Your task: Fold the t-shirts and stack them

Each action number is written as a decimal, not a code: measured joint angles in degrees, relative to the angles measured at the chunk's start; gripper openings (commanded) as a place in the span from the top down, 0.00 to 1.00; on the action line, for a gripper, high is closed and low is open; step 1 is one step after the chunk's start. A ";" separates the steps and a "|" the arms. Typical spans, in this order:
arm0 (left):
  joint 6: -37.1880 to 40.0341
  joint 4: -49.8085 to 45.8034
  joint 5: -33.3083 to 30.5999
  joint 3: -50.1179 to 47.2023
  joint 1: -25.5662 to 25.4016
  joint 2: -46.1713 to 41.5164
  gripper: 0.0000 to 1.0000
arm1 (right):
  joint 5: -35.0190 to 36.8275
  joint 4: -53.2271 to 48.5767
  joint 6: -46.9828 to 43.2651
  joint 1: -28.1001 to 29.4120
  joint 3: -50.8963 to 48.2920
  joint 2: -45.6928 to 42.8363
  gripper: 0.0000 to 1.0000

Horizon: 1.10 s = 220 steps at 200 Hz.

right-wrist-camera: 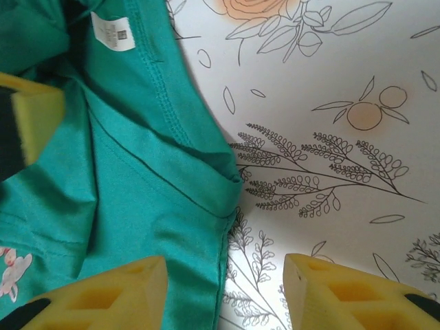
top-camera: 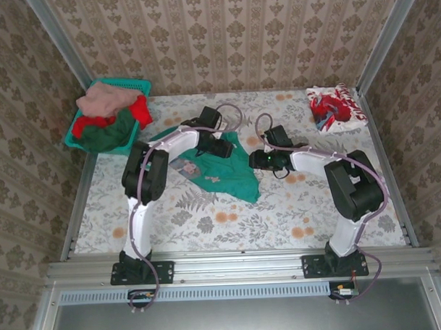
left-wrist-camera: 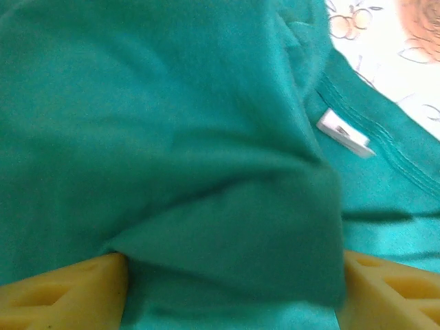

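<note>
A teal-green t-shirt (top-camera: 232,177) lies crumpled in the middle of the table, its pale chest print facing up. My left gripper (top-camera: 221,147) is down on its upper part. In the left wrist view a raised fold of the teal cloth (left-wrist-camera: 227,247) sits between the wide-apart yellow fingers (left-wrist-camera: 69,292) of that gripper (left-wrist-camera: 230,302), and a white neck label (left-wrist-camera: 344,134) shows. My right gripper (top-camera: 254,160) is at the shirt's right edge. Its jaws (right-wrist-camera: 223,295) stand open astride the hem (right-wrist-camera: 227,227), one finger over cloth, the other over the tablecloth.
A teal mesh basket (top-camera: 134,85) at the back left holds salmon-pink (top-camera: 106,100), red (top-camera: 139,110) and dark green (top-camera: 103,136) shirts. A folded red-and-white shirt (top-camera: 336,107) lies at the back right. Metal rails edge the floral tablecloth (top-camera: 309,205).
</note>
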 measured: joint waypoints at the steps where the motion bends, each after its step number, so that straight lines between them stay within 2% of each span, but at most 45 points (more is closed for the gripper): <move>1: 0.02 -0.17 -0.04 0.31 0.00 0.24 0.31 | 0.00 0.00 0.07 0.00 0.04 0.04 0.51; 35: -0.33 -1.36 0.72 7.76 0.09 3.15 0.59 | -0.68 0.28 1.31 0.02 1.60 2.40 0.51; 48: -0.31 -1.36 0.85 8.59 0.09 3.21 0.67 | -0.83 0.39 1.68 0.11 2.82 3.80 0.52; 62: -0.28 -1.36 0.90 8.70 0.11 3.21 0.70 | -0.81 0.48 1.88 0.33 3.76 5.01 0.54; 70: -0.31 -1.64 0.90 8.68 0.13 3.21 0.76 | -0.81 0.48 1.90 0.37 4.11 5.51 0.56; 90: -0.26 -2.08 1.20 8.79 0.28 3.21 0.72 | -0.39 -0.11 1.84 0.59 5.33 6.58 0.60; 112: -0.04 -2.47 1.66 9.20 0.31 3.21 0.68 | 0.96 -0.22 1.64 1.09 7.06 7.82 0.72; 144: 0.07 -3.41 2.43 12.22 0.26 4.31 1.00 | 2.32 -0.22 1.79 1.68 7.30 8.39 0.91; 163: 0.24 -4.04 2.69 14.34 0.31 5.51 1.00 | 3.15 -0.59 1.14 1.77 7.34 8.28 1.00; 191: 0.59 -6.62 3.04 14.78 0.85 4.79 1.00 | 5.57 -4.66 -1.14 1.70 7.56 5.07 1.00; 220: 0.79 -10.27 3.34 15.02 3.85 -2.64 1.00 | 10.34 -12.79 -5.84 0.46 12.17 -5.38 1.00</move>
